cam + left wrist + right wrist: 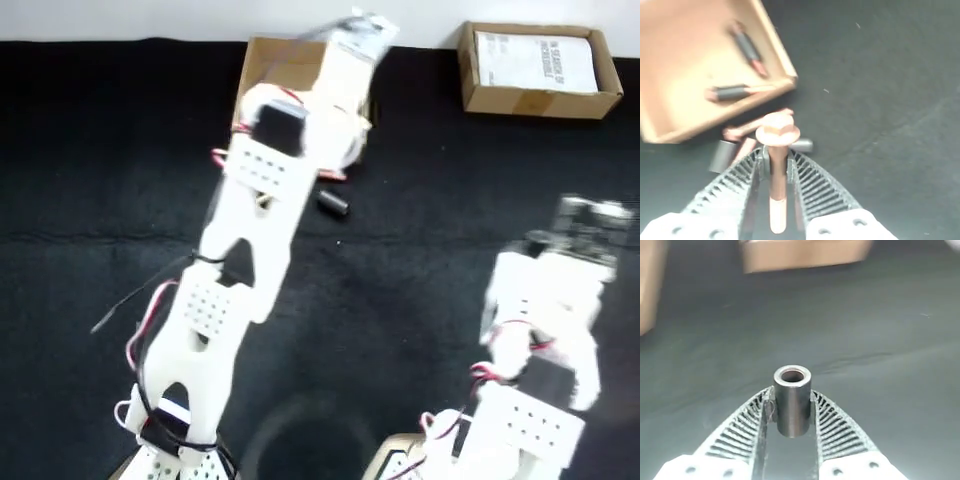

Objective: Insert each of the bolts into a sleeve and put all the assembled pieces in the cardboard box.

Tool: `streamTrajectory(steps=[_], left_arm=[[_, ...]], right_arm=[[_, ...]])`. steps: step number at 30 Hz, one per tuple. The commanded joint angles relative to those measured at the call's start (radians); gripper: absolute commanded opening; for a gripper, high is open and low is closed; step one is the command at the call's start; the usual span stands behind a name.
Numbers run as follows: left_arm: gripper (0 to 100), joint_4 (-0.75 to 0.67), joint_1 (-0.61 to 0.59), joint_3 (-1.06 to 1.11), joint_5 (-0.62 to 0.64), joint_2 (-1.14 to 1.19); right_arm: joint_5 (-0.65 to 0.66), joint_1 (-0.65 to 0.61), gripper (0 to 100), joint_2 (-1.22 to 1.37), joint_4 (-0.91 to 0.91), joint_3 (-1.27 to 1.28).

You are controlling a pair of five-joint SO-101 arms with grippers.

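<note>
While the left arm's fingers (735,185) clamp a copper-coloured flanged bolt (777,134) near the shallow brown cardboard box (670,110), two sleeved bolts (732,92) lying inside, the right arm's fingers (840,427) grip a dark grey metal sleeve (792,400) over the black counter (890,315).

Left hand (776,172) clamping bolt (777,150), cardboard box (685,107) holding two assembled pieces (747,47)

Two arms (250,230); two cardboard boxes (535,95); two assembled pieces (735,92) inside one of them; one bolt (777,134) clamped; seemingly two loose bolts (754,125), blurred; two loose sleeves (721,155); one sleeve (792,400) clamped.
</note>
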Motion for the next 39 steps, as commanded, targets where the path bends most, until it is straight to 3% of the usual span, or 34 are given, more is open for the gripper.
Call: streamTrajectory(steps=[1, 6, 12, 17, 20, 30, 35, 39], left_arm=[[1, 0.005, -0.093, -0.044, -0.052, -0.139], [1, 0.006, -0.191, -0.042, -0.075, -0.226], [1, 0.008, -0.297, -0.024, -0.075, -0.331], [1, 0.008, -0.364, 0.151, -0.075, -0.481], [1, 0.008, -0.378, 0.340, -0.075, -0.616], [1, 0.000, -0.374, 0.989, -0.075, -1.075], [1, 0.000, -0.352, 1.208, -0.075, -1.222], [1, 0.000, -0.320, 1.403, -0.075, -1.337]], right_arm=[[-0.063, -0.220, 0.8, -0.079, -0.022, 0.099], [-0.235, -0.387, 0.8, -0.203, -0.197, 0.260], [-0.232, -0.486, 0.8, -0.400, -0.587, 0.493], [-0.172, -0.559, 0.8, -0.579, -0.788, 0.673], [-0.074, -0.604, 0.8, -0.638, -0.845, 0.734], [-0.072, -0.613, 0.7, -0.624, -0.924, 0.771], [-0.183, -0.613, 0.7, -0.616, -0.921, 0.771], [-0.196, -0.615, 0.7, -0.616, -0.862, 0.771]])
